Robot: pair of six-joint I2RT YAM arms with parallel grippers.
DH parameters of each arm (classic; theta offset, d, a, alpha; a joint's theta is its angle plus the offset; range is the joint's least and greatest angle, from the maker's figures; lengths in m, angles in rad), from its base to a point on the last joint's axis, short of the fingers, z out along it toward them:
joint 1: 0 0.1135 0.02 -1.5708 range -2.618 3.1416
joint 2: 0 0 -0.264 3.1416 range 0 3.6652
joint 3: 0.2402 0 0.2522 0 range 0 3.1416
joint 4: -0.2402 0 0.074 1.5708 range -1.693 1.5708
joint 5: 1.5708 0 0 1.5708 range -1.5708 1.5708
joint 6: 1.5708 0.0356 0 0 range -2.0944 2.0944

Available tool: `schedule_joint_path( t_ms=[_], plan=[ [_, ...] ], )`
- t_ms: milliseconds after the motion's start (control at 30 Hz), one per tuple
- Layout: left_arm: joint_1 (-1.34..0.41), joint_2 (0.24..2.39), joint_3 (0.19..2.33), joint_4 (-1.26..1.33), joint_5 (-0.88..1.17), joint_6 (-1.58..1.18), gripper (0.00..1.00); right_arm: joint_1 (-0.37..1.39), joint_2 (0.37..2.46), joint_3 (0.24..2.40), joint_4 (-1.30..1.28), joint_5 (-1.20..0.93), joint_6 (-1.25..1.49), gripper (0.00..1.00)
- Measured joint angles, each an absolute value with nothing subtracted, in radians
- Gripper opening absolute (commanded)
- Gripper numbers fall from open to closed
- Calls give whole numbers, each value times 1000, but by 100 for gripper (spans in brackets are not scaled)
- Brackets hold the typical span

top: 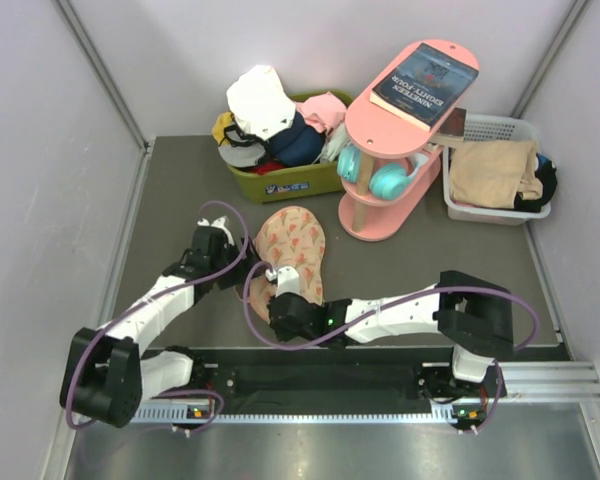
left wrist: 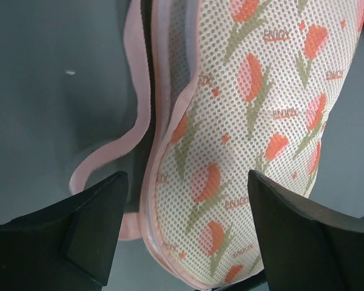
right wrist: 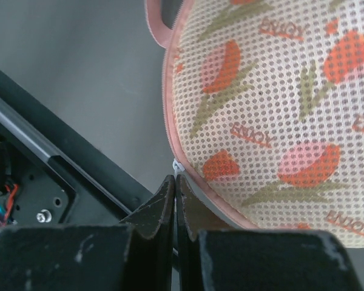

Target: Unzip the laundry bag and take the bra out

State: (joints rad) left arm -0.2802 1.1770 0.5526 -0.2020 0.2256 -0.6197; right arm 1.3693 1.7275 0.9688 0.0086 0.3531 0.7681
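The laundry bag [top: 292, 250], peach mesh with orange tulip prints and pink zip trim, lies zipped on the grey table between both arms. My left gripper [top: 242, 272] is open, and in the left wrist view [left wrist: 185, 176] its fingers stand either side of the bag's near end [left wrist: 249, 121], beside the thin pink loop [left wrist: 109, 151]. My right gripper [top: 270, 287] is shut on the small white zip pull [right wrist: 178, 165] at the bag's rim [right wrist: 279, 109], as the right wrist view [right wrist: 175, 180] shows. The bra is hidden.
A green bin [top: 280, 182] of clothes stands behind the bag. A pink two-tier stand [top: 395, 130] holds a book [top: 425, 85] and teal headphones [top: 380, 175]. A white basket [top: 495, 208] with tan cloth is at the back right. The black rail [top: 330, 375] runs along the near edge.
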Motion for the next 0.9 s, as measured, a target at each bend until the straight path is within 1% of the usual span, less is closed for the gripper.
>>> schedule_joint_path(
  t_ms=[133,333,500,700,800,833,900],
  plan=[
    [-280,1074,556,-290,163,-610,84,1366,1729,991,17,351,751,0],
    [-280,921,542,-379,126,-637,77,1351,1729,998,19,353,736,0],
    [-280,859,480,-415,140,-669,70,1344,1729,1005,21,355,730,0],
    [-280,845,412,-419,192,-710,65,1343,1729,1016,23,355,725,0],
    [-280,866,395,-398,230,-730,58,1343,1729,1016,23,355,725,0],
    [-280,877,390,-387,243,-734,49,1343,1729,1016,23,355,725,0],
    [-280,902,373,-344,278,-751,38,1343,1729,1016,22,355,725,0]
  ],
)
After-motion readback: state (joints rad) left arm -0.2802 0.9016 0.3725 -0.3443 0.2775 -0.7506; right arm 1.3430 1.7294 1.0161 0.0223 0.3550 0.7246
